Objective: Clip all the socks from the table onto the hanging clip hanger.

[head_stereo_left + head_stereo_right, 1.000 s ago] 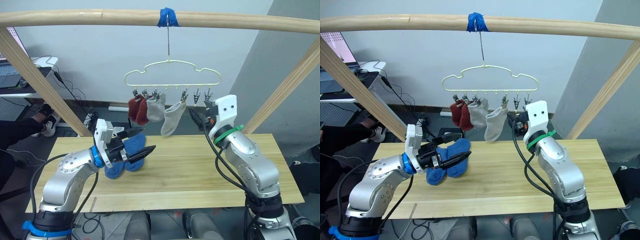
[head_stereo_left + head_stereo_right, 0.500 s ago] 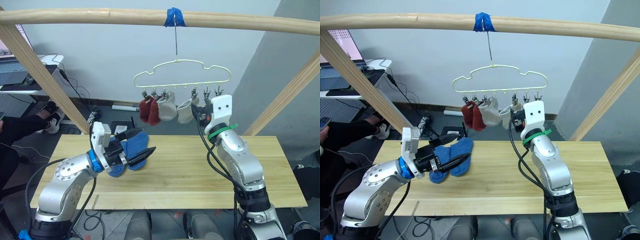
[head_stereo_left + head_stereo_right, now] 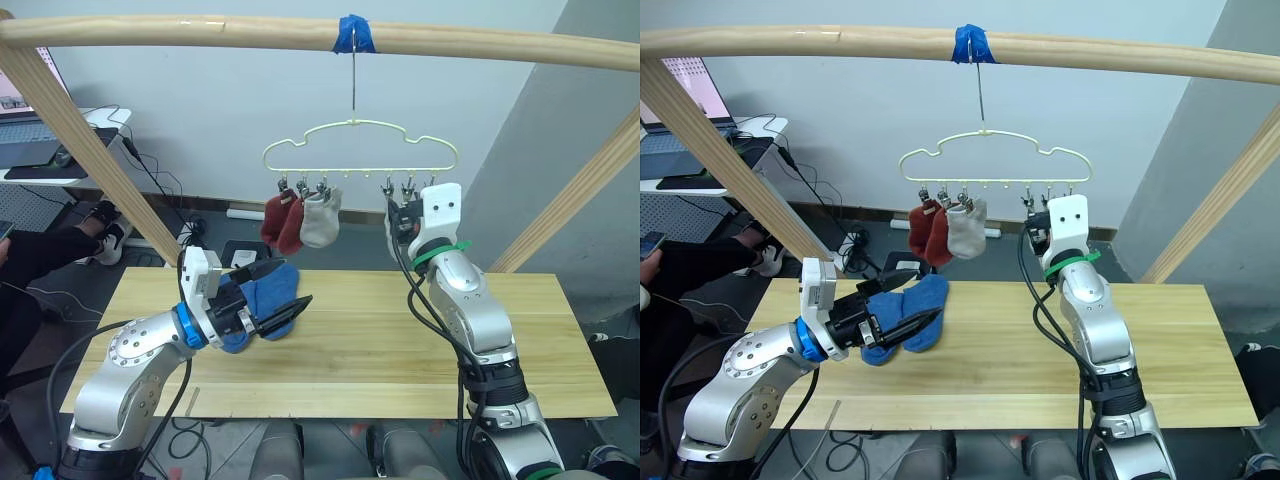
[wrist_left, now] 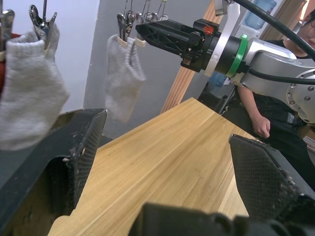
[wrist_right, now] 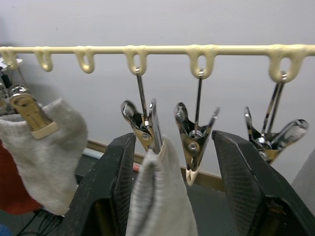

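Judging the two blue socks [image 3: 262, 301] on the table [image 3: 400, 340] as light, limp knit, I'd pinch one by its cuff with my spread left gripper [image 3: 283, 292], while my right gripper [image 5: 170, 162] stands spread around a clipped grey sock [image 5: 160, 206].

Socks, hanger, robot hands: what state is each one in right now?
Rust red socks: clipped on, hanging.
First grey sock: clipped on, hanging.
Second grey sock: clipped on, between the right end effector's fingers.
Blue socks: lying on the table, unclipped.
Clip hanger: hanging from the rail, two clips empty.
Left end effector: open, above the blue socks.
Right end effector: open, at the clips.
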`<state>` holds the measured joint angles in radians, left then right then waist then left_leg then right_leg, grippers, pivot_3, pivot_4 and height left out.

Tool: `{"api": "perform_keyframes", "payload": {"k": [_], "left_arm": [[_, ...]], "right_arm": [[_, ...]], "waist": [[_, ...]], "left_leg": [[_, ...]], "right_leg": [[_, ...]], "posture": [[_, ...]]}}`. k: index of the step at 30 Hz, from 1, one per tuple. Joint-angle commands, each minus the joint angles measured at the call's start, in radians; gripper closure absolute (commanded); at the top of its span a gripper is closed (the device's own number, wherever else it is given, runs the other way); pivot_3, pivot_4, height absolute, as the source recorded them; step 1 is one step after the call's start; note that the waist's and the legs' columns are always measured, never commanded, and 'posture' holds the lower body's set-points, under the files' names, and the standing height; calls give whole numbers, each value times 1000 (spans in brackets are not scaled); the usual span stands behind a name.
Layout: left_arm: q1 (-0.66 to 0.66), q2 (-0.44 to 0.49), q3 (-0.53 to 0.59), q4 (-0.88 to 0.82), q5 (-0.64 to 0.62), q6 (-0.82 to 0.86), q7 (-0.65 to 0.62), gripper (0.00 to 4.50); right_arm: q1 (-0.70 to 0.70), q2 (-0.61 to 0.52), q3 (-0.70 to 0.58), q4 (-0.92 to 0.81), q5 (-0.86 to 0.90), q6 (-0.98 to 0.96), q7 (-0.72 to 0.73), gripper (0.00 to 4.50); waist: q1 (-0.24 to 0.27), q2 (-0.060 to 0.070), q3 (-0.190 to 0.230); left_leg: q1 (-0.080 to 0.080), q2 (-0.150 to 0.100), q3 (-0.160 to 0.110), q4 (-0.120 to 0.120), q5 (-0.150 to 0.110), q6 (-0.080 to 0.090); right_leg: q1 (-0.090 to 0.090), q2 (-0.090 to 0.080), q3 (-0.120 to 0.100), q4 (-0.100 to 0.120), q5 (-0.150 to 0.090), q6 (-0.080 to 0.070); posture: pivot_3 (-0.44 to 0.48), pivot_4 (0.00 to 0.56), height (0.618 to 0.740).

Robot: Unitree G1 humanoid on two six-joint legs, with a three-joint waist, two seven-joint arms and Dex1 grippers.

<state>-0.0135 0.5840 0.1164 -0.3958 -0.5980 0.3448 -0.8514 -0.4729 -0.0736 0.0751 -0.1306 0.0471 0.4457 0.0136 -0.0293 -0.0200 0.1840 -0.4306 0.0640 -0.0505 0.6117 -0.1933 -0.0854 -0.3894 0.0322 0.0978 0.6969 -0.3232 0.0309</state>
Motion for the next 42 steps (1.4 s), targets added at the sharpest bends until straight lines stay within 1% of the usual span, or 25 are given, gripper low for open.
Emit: {"api": "perform_keyframes", "payload": {"k": [1,8,10,30,42], "left_arm": [[-8,3,21,-44,-23,0,4,0],[-9,6,15,-39,-20,-4,6,0],[-10,6,13,-37,-18,-6,6,0],[1,1,-6,-43,0,-20,2,0],[2,2,-6,-50,-3,-15,7,0]], "right_arm": [[-23,8,-23,-5,-21,-31,-25,1919],[-31,12,-36,15,-35,-36,-35,1919],[-32,12,-36,17,-34,-37,-34,2301],[-73,27,-48,69,-52,-49,-65,2301],[-111,77,-71,94,-27,-45,-69,2301]], "waist": [[0,0,0],[0,0,0],[0,0,0],[0,0,0],[0,0,0]], "left_leg": [[0,0,0,0,0,0],[0,0,0,0,0,0],[0,0,0,0,0,0],[0,0,0,0,0,0],[0,0,0,0,0,0]], "right_leg": [[0,0,0,0,0,0],[0,0,0,0,0,0],[0,0,0,0,0,0],[0,0,0,0,0,0],[0,0,0,0,0,0]], "posture": [[79,176,740],[82,175,740],[82,172,740],[88,160,740],[88,174,740]]}}
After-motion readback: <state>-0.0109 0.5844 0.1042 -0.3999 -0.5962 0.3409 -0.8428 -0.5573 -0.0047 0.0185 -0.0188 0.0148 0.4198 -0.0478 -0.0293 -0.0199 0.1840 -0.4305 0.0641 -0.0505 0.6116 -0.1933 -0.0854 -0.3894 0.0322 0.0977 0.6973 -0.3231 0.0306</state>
